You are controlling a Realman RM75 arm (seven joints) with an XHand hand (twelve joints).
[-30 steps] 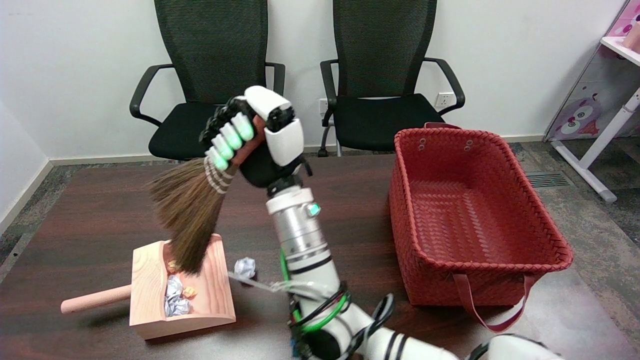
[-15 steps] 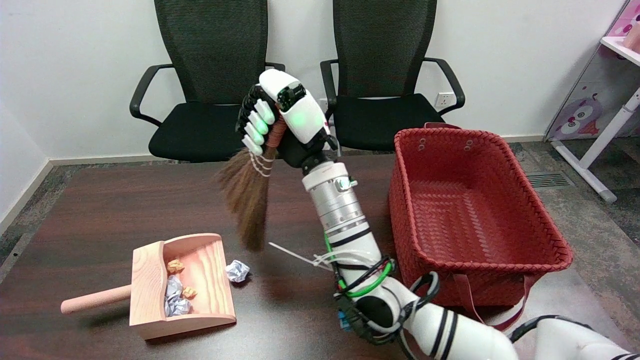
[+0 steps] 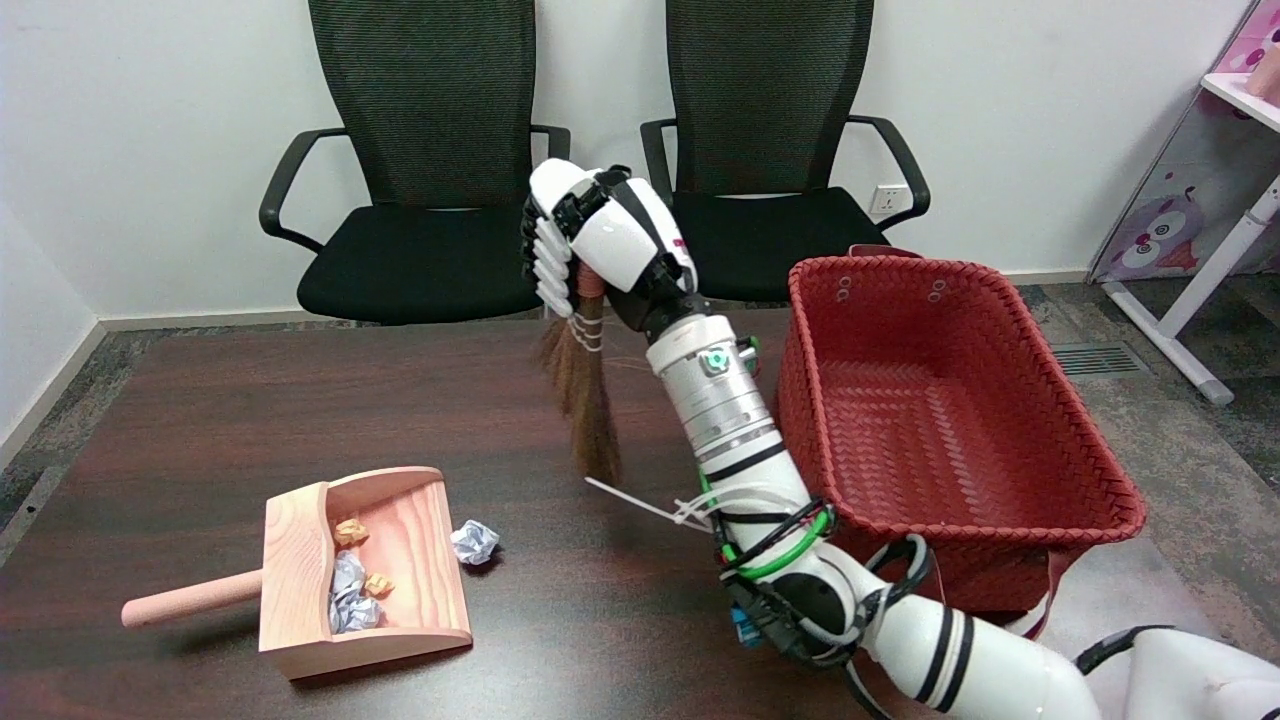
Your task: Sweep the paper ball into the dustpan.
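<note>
1. The right hand (image 3: 600, 245) is raised above the far middle of the dark wooden bench (image 3: 200, 420), with its fingers (image 3: 551, 265) curled tight around the handle of a small broom (image 3: 585, 400)
2. The broom hangs nearly straight down from the hand, its brown bristles ending in the air above the bench and touching nothing
3. A crumpled white paper ball (image 3: 475, 542) lies on the bench just beside the open right edge of the dustpan (image 3: 290, 560), outside it and very close to its mouth
4. The dustpan is pale wood with a round handle pointing left; it sits near the front left of the bench, well apart from the broom
5. Inside the dustpan lie more bits of crumpled paper (image 3: 350, 595), white and yellowish, gathered toward its back wall
6. A red woven basket (image 3: 1050, 500) stands on the right side of the bench, close beside the right arm
7. Two black office chairs (image 3: 420, 150) stand behind the bench against a white wall
</note>
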